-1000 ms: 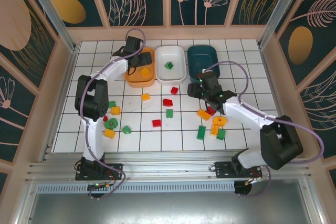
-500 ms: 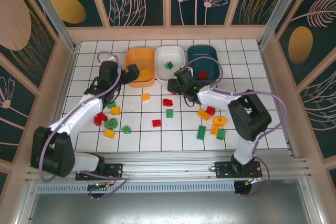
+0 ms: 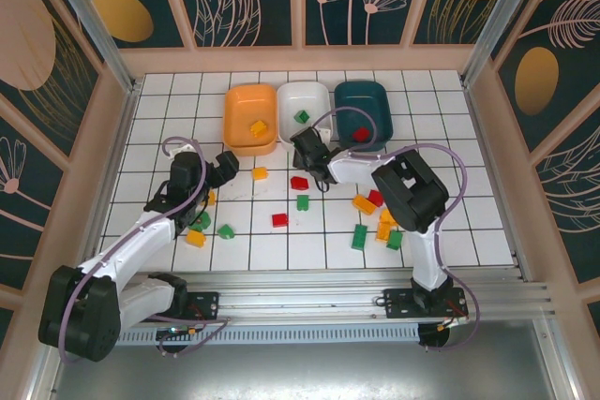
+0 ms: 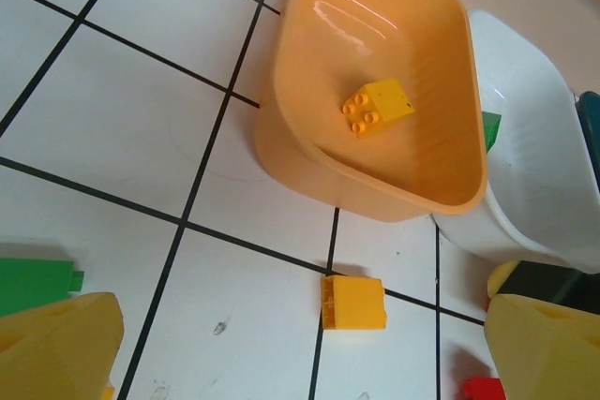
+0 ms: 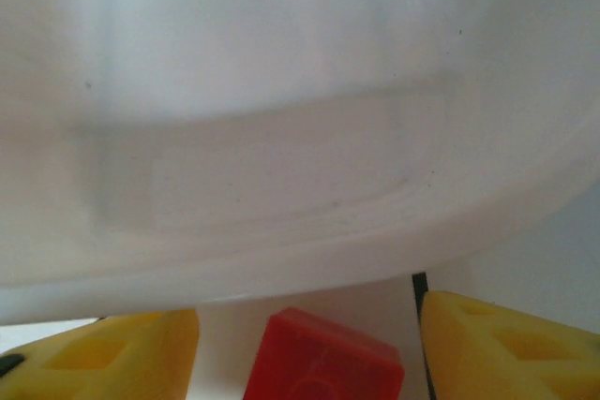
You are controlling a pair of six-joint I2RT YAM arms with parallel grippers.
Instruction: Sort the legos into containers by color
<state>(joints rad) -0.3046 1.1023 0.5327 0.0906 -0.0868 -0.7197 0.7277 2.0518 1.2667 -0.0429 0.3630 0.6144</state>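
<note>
Three containers stand in a row at the back: orange tub [image 3: 236, 110] [image 4: 309, 91] with a yellow lego [image 3: 257, 126] [image 4: 377, 107], white tub [image 3: 317, 100] [image 5: 300, 138] with a green lego [image 3: 301, 117], teal tub [image 3: 375, 100] with a red lego [image 3: 361, 134]. My left gripper [image 3: 225, 167] [image 4: 300, 358] is open, well above the tiles, and a loose yellow lego [image 3: 260, 173] [image 4: 352, 303] lies just ahead of it. My right gripper [image 3: 306, 151] [image 5: 314, 348] sits against the white tub's front wall, open around a red lego [image 5: 323, 362], with a gap on each side.
More legos are scattered on the tiles: red [image 3: 299, 183], green [image 3: 303, 201], red [image 3: 279, 220], green [image 3: 226, 230] and yellow [image 3: 195, 238] near the left arm, and a mixed cluster [image 3: 380, 220] at the right. Frame rails border the table.
My left gripper came back from over the orange tub toward the near left, opened wide, and a yellow lego now lies in that tub. My right gripper swung left to the white tub's front.
</note>
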